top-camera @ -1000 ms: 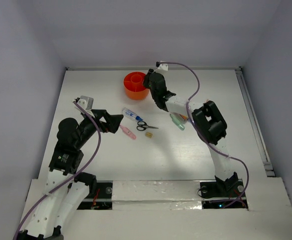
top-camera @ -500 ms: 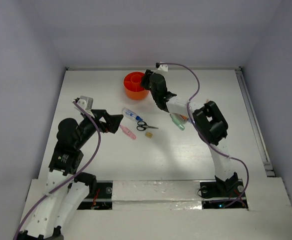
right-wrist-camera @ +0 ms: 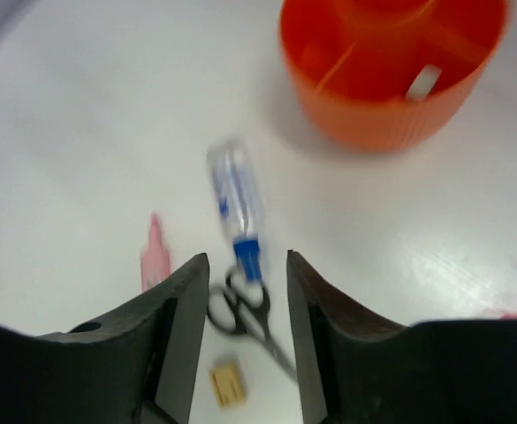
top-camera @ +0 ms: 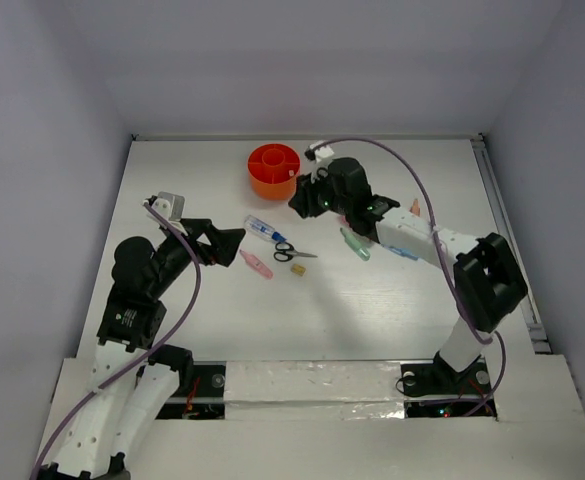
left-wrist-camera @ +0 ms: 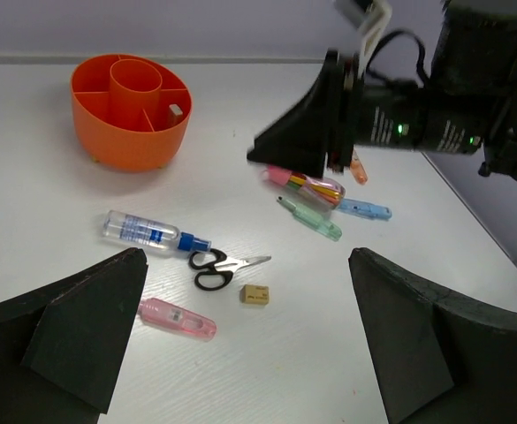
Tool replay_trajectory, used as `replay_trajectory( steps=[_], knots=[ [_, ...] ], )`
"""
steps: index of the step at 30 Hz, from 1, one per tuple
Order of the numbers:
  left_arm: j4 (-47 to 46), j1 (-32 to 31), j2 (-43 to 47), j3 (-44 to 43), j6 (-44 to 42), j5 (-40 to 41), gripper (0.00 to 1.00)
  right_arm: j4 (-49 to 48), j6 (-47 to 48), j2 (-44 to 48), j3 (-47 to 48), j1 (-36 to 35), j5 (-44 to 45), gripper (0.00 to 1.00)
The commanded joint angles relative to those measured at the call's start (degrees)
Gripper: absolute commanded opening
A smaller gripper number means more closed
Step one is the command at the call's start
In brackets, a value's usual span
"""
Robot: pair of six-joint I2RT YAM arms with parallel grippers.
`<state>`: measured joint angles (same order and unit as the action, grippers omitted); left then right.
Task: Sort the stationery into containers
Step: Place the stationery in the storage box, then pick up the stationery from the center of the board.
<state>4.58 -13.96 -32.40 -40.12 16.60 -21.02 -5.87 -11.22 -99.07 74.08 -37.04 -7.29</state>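
Moved since a second ago: right hand (top-camera: 304, 198), off the right rim of the orange tub (top-camera: 272, 187) and nearer, with the elbow (top-camera: 487, 280) swung far out to the right. Hovers now above the desk (top-camera: 372, 330), just on the near side of the tub, looking down on the blue-and-white tube (right-wrist-camera: 238, 199) and the scissors (right-wrist-camera: 240, 307). Fingers (right-wrist-camera: 178, 327) a little apart, pinching nothing. Left hand (top-camera: 234, 238) spread wide and empty, left of the same group, unmoved.

Loose on the desk: tube, scissors, pink piece (top-camera: 256, 264) and yellowish bit (top-camera: 298, 268) at centre; green piece (top-camera: 355, 244) and blue pen (left-wrist-camera: 364, 209) further right. Already in an outer compartment of the tub: one small pale piece (left-wrist-camera: 175, 110).

Looks like the reach for the next item, with most of the sorting left. Calls for spreading the right hand wider, lowering it across the tube or the scissors, closing, then carrying to a free compartment
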Motion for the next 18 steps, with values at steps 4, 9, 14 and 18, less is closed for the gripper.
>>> replay_trajectory(
  steps=[4, 9, 14, 18],
  knots=[
    [-2.64, 0.95, 0.59, -1.1, 0.01, -1.83, 0.99, 19.13, 10.52, -0.77, -5.71, -2.25, -8.89, 0.63],
    [-2.47, 1.48, 0.15, -1.01, 0.01, -2.36, 0.99, 24.14, 13.07, -4.55, -3.16, -2.95, -6.34, 0.64],
    [-2.47, 1.48, 0.41, -1.01, 0.1, -2.45, 0.99, 26.17, 14.56, -8.59, -1.14, -5.94, -6.51, 0.65],
    [-2.47, 1.48, 0.5, -0.93, 0.01, -2.54, 0.99, 25.82, 14.39, -10.88, 0.27, -7.17, -5.63, 0.66]
  ],
)
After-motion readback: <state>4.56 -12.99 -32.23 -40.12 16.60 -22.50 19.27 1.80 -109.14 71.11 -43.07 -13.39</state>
